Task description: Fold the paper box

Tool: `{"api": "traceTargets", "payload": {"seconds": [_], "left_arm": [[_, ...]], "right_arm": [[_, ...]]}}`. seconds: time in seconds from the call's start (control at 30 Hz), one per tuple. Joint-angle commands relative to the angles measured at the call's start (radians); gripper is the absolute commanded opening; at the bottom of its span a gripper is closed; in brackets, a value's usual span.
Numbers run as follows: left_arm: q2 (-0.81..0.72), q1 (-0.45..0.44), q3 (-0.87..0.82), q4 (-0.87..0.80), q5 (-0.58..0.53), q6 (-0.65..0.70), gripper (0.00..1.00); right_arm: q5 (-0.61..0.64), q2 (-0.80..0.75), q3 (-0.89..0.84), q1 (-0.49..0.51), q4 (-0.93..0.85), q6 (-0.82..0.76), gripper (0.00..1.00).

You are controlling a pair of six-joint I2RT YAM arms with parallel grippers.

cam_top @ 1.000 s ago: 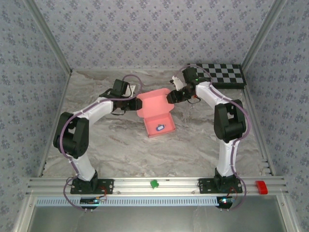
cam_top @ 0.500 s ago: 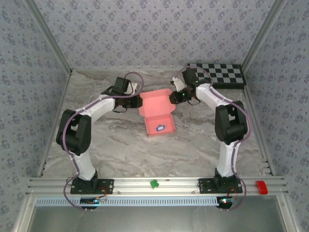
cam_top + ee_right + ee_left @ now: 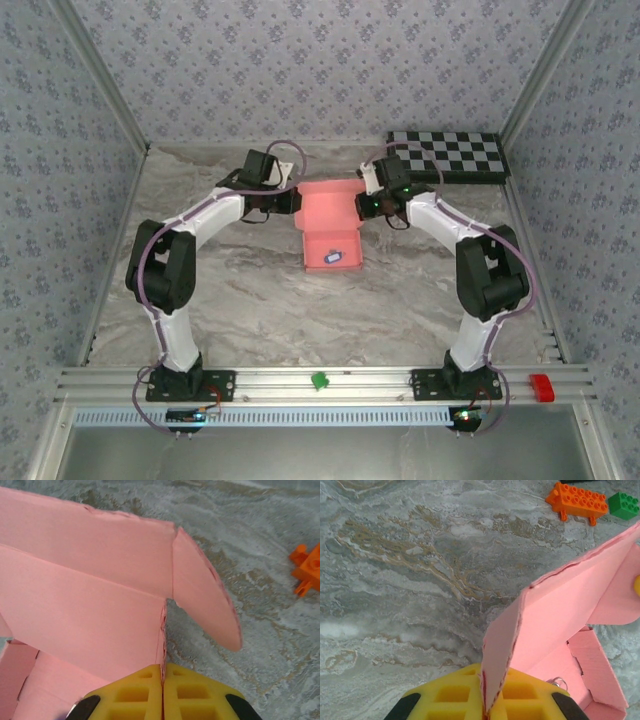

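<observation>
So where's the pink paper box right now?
In the top view the paper box sits mid-table toward the back, pinched between the left gripper and right gripper.

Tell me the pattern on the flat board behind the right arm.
Black-and-white checks; the board shows best in the top external view.
</observation>
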Motion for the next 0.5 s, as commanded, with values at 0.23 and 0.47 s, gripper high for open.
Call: {"api": "traceTargets", "payload": {"seconds": [0.23, 0.47], "left_arm": [[0.012, -0.008, 0.031, 0.097, -0.165, 0.056, 0.06], [0.020, -0.018, 0.029, 0.104, -0.191, 0.052, 0.08]], "right_arm": [[0.396, -0.037, -0.036, 0.100, 0.069, 0.117, 0.07], [0.465, -0.047, -0.075, 0.125, 0.091, 0.174, 0.07]]}}
